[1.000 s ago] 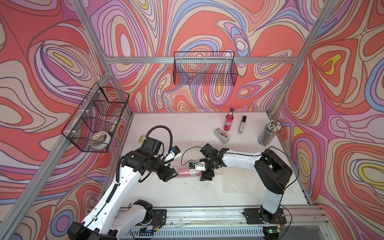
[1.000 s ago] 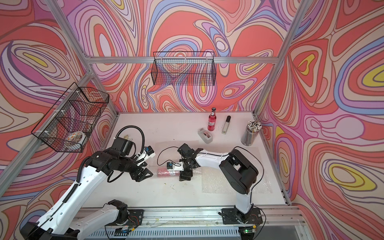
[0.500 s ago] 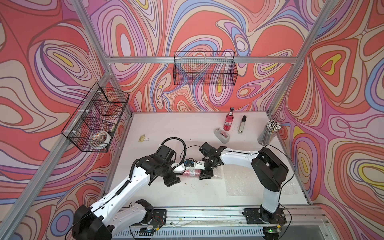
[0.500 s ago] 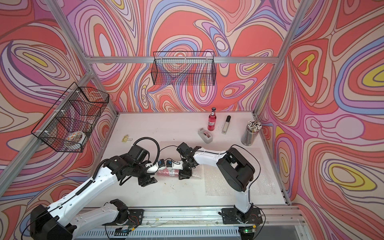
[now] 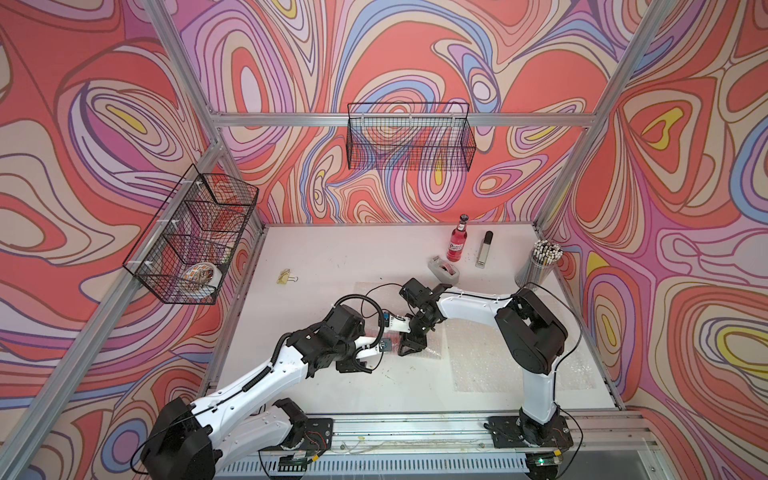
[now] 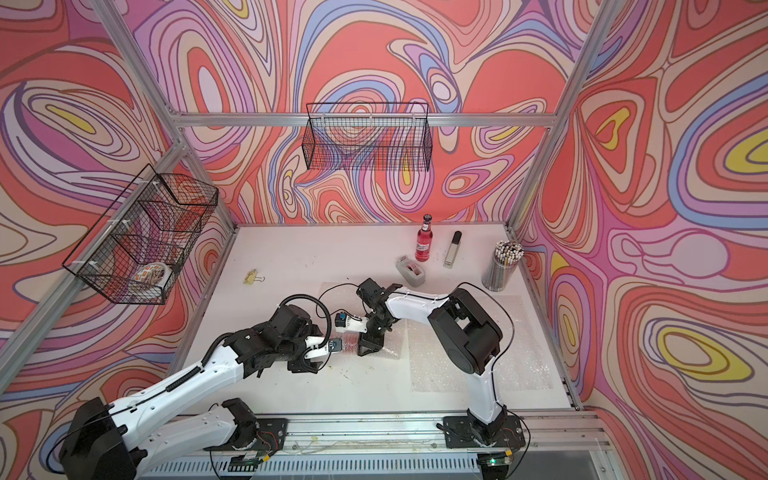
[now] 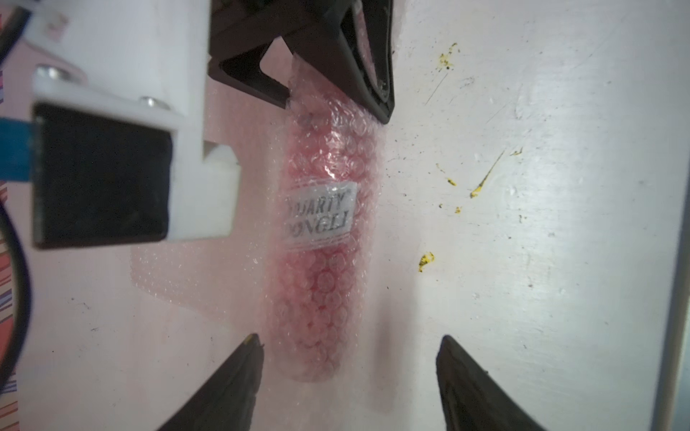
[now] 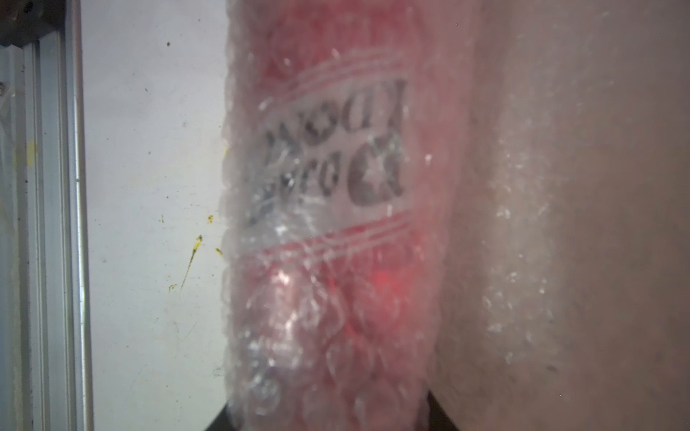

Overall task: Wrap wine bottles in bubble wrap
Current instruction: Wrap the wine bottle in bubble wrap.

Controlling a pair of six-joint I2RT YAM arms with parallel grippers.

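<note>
One wine bottle (image 7: 321, 224) lies on its side on the white table, rolled in bubble wrap, its white label showing through the film. It fills the right wrist view as the wrapped bottle (image 8: 336, 231). My right gripper (image 6: 370, 347) is shut on its neck end, a black finger pressing the wrap on either side. Around its base end my left gripper (image 7: 349, 347) stands open without touching it. A second, bare wine bottle (image 5: 457, 243) stands upright at the back. Another bubble wrap sheet (image 5: 519, 361) lies flat by the right arm's base.
Near the upright bottle are a grey tape dispenser (image 5: 444, 270), a silver-and-black bar (image 5: 484, 249) and a cup of pencils (image 5: 540, 266). A yellow binder clip (image 5: 286, 276) lies at the left. Wire baskets (image 5: 409, 141) hang on the walls. An aluminium rail (image 5: 415, 428) runs along the front.
My left arm has dropped lower and swung in, bringing its open gripper around the bottle's base. My right gripper's jaws have narrowed onto the wrapped neck end.
</note>
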